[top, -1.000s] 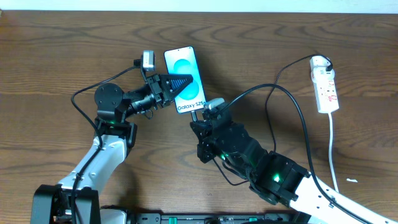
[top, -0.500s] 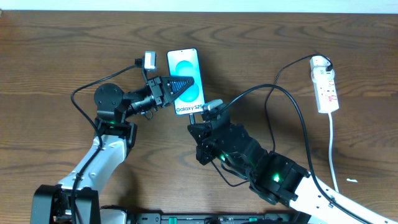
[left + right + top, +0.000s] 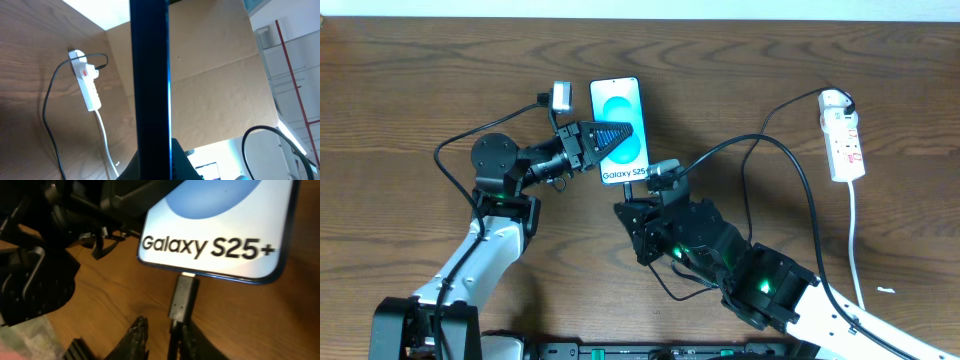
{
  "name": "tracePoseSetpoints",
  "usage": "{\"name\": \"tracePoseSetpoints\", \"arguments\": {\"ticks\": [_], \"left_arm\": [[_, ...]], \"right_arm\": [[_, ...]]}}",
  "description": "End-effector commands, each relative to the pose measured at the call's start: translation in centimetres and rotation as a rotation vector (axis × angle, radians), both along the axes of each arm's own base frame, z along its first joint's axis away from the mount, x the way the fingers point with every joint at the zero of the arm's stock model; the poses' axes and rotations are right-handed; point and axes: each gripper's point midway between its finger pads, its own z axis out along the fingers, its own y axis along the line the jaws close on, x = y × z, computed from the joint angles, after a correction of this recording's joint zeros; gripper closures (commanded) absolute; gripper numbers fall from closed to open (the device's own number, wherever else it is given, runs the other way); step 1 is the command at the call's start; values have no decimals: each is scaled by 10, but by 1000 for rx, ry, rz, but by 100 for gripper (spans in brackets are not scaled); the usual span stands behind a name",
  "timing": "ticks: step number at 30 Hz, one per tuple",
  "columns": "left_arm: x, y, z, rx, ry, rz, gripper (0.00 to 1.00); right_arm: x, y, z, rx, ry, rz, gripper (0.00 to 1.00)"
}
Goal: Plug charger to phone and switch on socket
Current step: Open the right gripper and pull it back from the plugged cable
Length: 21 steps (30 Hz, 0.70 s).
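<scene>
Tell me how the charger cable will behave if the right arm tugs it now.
Probably floppy: the cable lies in loose loops across the table, so a push would likely just shift slack. Its plug tip looks seated in the phone, which the left tool clamps, so a hard tug might unseat it.

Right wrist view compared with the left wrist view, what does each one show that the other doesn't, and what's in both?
Only the right wrist view shows the lit Galaxy S25+ screen and the small grey plug tip meeting the bottom edge of the black-framed smartphone. Only the left wrist view shows the long white power strip with its red marking and white cord. Both show the smartphone, edge-on in the left wrist view, the thin black charger cable and the brown wooden table.
</scene>
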Motion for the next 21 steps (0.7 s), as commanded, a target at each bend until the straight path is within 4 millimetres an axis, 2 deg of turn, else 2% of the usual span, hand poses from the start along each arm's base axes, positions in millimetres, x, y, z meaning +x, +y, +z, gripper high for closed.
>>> {"name": "tracePoseSetpoints", "arguments": {"ticks": [1, 6, 12, 18, 21], "left_arm": [[-22, -13, 1, 31, -67, -123, 93], [-19, -12, 1, 28, -63, -104, 93], [-5, -4, -3, 24, -18, -36, 93], [7, 4, -6, 20, 14, 36, 93], [15, 7, -6, 14, 17, 85, 93]], "right_arm": [[7, -3, 36, 75, -76, -43, 74], [-2, -1, 29, 59, -37, 4, 60], [-13, -8, 18, 17, 12, 26, 31], [-25, -21, 33, 43, 3, 45, 5], [-30, -39, 41, 38, -11, 14, 1]]}}
